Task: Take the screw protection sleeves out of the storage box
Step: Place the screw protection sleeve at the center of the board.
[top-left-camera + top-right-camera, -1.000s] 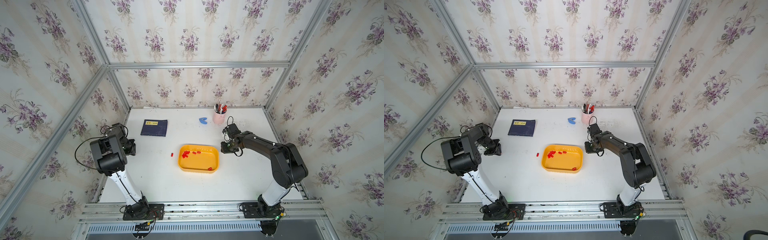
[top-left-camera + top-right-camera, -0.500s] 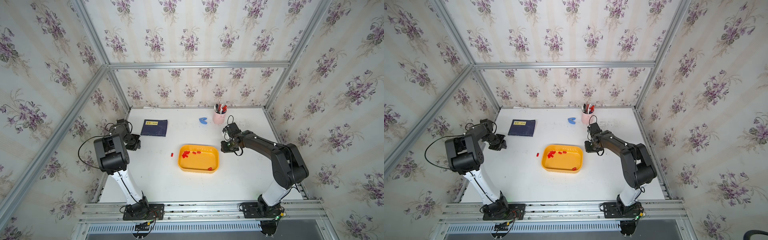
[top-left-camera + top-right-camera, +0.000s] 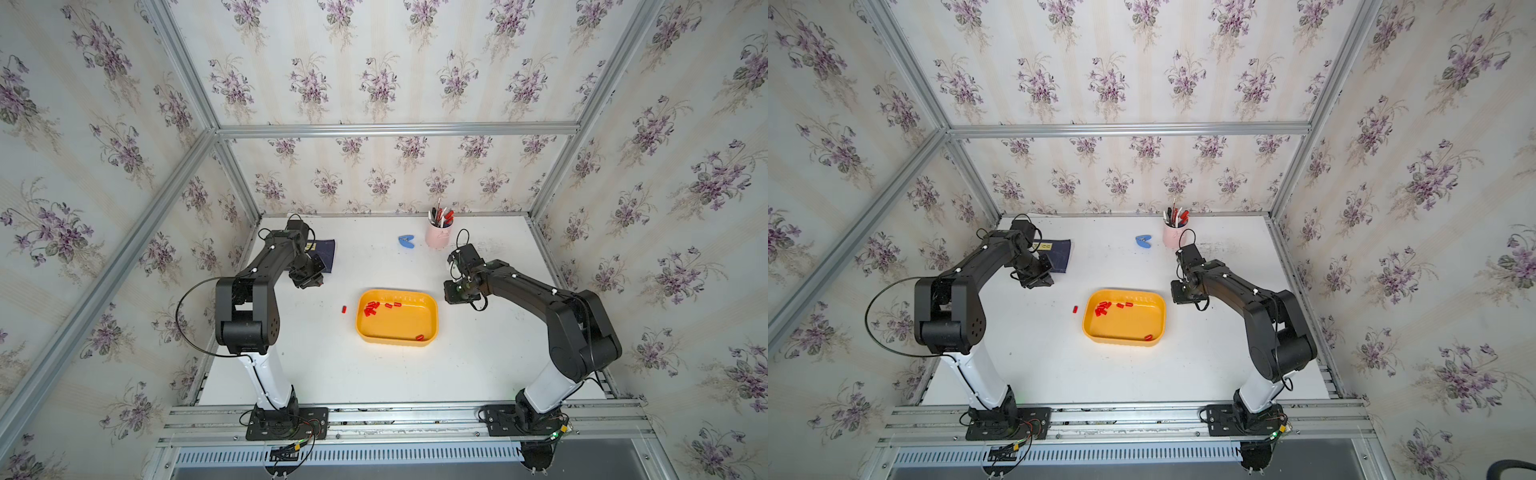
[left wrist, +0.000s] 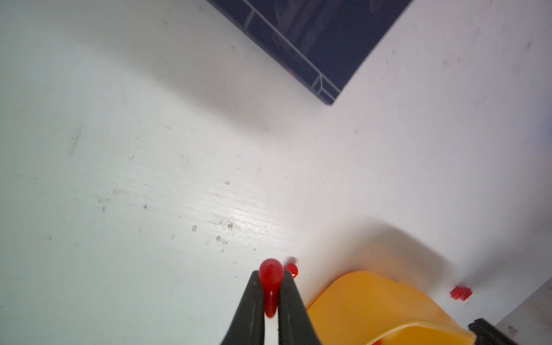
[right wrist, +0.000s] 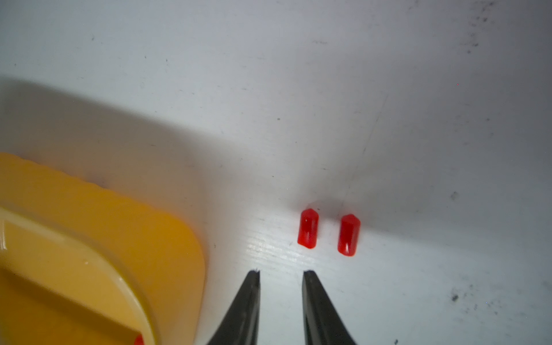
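The yellow-orange storage box (image 3: 399, 328) (image 3: 1125, 330) sits mid-table. Several red screw protection sleeves (image 3: 371, 308) (image 3: 1102, 308) cluster at its far left end, and a single one (image 3: 419, 337) lies at its near right. Another sleeve (image 3: 344, 308) (image 4: 292, 270) rests on the table just left of the box. My left gripper (image 3: 309, 280) (image 4: 271, 276) hangs left of the box (image 4: 373, 304), shut on one sleeve (image 4: 271, 273). Just right of the box (image 5: 89, 209), my right gripper (image 3: 457, 291) (image 5: 280, 273) is open and empty. Two sleeves (image 5: 308, 228) (image 5: 348, 235) lie just beyond its tips.
A dark blue booklet (image 3: 326, 253) (image 4: 328, 38) lies at the back left, close to my left gripper. A pink cup of pens (image 3: 439, 239) and a small blue object (image 3: 407, 241) stand at the back. Metal frame posts and papered walls close in the table.
My left arm has swung from the table's left edge out to beside the booklet, nearer the box. The right arm has stayed put.
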`<state>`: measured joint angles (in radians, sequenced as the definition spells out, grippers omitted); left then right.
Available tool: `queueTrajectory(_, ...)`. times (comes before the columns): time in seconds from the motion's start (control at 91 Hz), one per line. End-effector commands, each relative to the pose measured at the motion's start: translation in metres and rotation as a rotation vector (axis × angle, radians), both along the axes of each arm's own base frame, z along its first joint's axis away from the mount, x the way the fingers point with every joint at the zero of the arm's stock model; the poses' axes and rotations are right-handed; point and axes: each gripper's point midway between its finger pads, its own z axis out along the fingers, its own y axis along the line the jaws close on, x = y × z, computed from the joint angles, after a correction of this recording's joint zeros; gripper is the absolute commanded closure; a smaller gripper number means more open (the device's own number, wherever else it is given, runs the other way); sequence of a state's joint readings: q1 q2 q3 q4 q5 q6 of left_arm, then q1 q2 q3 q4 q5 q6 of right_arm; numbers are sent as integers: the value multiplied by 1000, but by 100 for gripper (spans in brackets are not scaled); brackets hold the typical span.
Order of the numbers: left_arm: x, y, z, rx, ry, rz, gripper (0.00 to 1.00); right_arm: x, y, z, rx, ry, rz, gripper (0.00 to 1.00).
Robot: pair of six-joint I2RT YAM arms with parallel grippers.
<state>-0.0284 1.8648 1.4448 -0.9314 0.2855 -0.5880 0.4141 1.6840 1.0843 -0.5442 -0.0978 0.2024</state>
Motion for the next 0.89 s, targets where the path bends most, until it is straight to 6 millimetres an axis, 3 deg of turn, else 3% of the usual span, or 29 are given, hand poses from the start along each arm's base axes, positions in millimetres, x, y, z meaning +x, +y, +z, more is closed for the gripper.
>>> queueTrajectory(0.0, -28, -14, -1, 76, 52, -143, 85, 1, -2, 3, -14, -4, -4, 70)
queueTrajectory(0.165, -47, -38, -9, 156, 92, -272, 85, 3, -1, 6, -14, -5, -4, 70)
queueTrajectory(0.374, -61, -40, -26, 239, 137, -331, 85, 1, -3, 6, -23, -5, -5, 70)
queueTrajectory(0.879, -55, -37, -56, 324, 179, -399, 85, -1, -5, 6, -33, -1, -7, 70)
